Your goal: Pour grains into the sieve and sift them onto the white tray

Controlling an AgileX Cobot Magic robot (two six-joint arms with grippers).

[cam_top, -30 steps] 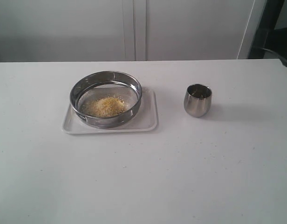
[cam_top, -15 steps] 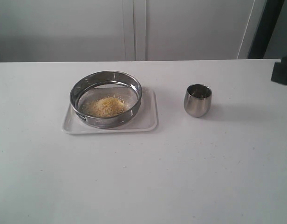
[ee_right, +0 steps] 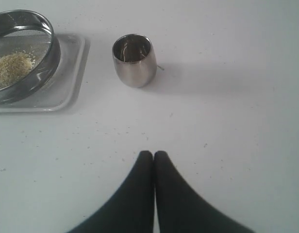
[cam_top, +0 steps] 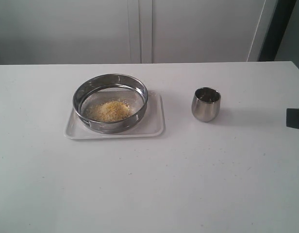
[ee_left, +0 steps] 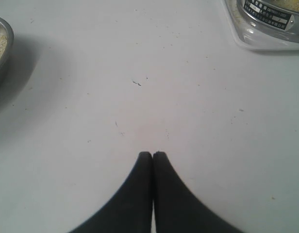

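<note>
Plain white table (cam_top: 149, 189), faint dark specks. Centre-left of the exterior frame: glossy white tray (cam_top: 152, 127). The sieve (cam_top: 110, 125) is grey steel with a dull sheen and has a black label (ee_left: 268, 12) with white print. The grains (cam_top: 109, 110) are mixed yellow and pale cream. Right of centre, the cup (cam_top: 206, 109) is mirror silver, dark inside. Matte black left gripper (ee_left: 152, 154) and right gripper (ee_right: 153, 153). Along the top, cabinet panels (cam_top: 198, 29) are light grey-white, with a dark strip (cam_top: 272, 29) upper right.

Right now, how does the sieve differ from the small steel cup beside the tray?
The sieve is wide and shallow; the cup is narrow and rounded. The sieve holds a heap of yellowish grains; the cup looks empty. The sieve sits on the white tray; the cup stands directly on the table. Both are shiny steel and upright.
</note>
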